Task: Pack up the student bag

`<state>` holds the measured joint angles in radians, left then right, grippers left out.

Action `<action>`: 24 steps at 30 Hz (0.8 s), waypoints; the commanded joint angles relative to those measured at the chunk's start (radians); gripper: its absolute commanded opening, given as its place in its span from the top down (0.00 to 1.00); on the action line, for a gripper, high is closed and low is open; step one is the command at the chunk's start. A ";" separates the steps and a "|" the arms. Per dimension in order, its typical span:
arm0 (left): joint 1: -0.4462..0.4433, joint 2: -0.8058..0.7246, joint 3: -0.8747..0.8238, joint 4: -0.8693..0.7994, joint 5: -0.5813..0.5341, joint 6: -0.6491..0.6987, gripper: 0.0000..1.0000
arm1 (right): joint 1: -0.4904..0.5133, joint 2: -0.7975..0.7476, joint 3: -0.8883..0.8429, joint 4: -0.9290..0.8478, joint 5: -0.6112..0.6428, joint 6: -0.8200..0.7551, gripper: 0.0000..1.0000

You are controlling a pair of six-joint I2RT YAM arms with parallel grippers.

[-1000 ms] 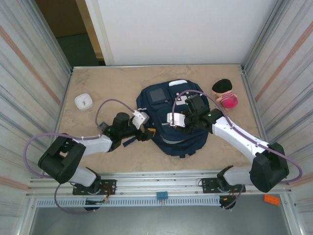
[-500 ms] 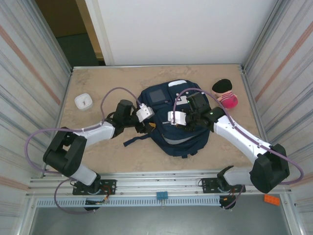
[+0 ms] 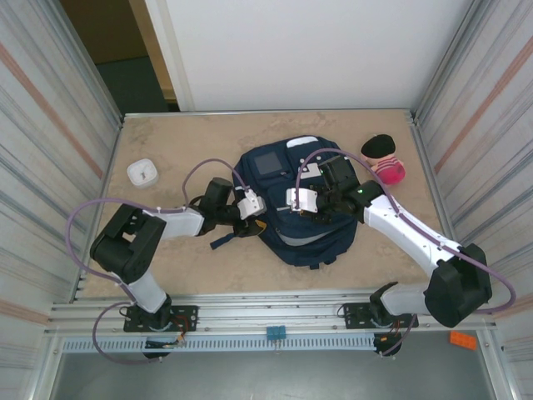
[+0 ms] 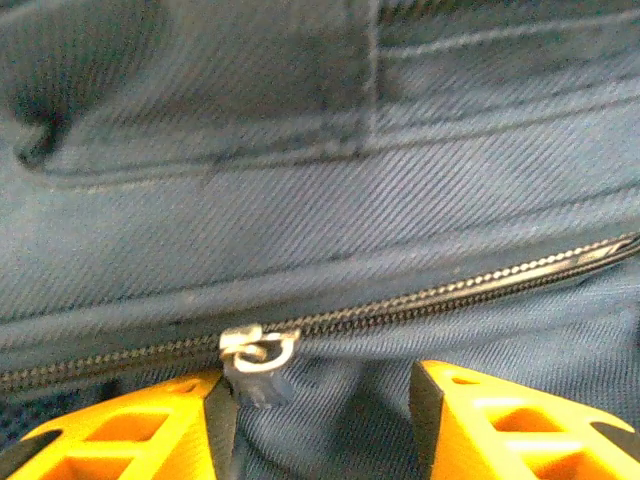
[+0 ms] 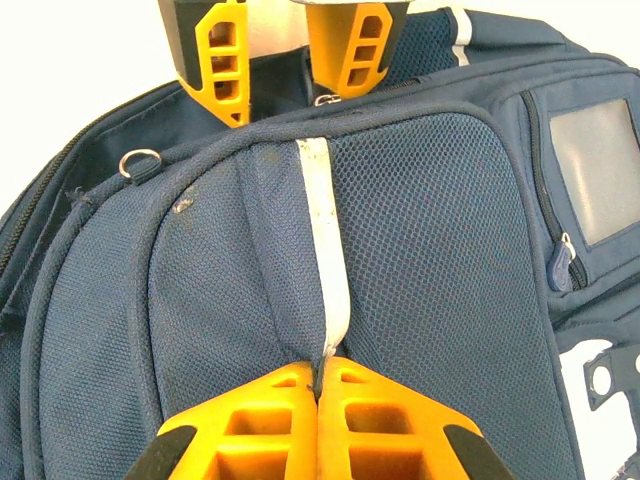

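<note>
Left fingers [image 4: 120,440] advanced to navy student bag [image 3: 312,237] zipper [image 4: 258,352].

no legible text, no labels, no numbers

Student bag [image 3: 312,237]: large, navy fabric, lying flat and front-up mid-counter [image 3: 183,142], slightly right of centre. Square window pocket [image 3: 266,161] at its far-left corner; white patch [image 3: 302,142] on the far edge. Dark strap [image 3: 226,242] trails off the left side onto the bare surface. Front panel is mesh [image 5: 430,230] with a white stripe [image 5: 325,250] down it, the fabric gathered into a fold along that stripe. Side zipper [image 4: 450,295]: teeth parted right of the metal pull [image 4: 255,350]; left of it, unclear.
</note>
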<state>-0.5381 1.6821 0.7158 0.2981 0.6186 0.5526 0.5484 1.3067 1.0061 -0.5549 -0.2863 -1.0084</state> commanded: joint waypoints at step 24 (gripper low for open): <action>-0.007 0.031 -0.134 0.408 0.035 -0.240 0.45 | -0.016 -0.011 0.038 -0.007 -0.043 -0.012 1.00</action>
<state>-0.5388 1.6947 0.5755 0.6243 0.6769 0.3614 0.5381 1.3067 1.0061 -0.5549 -0.2935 -1.0077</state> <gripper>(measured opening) 0.545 0.048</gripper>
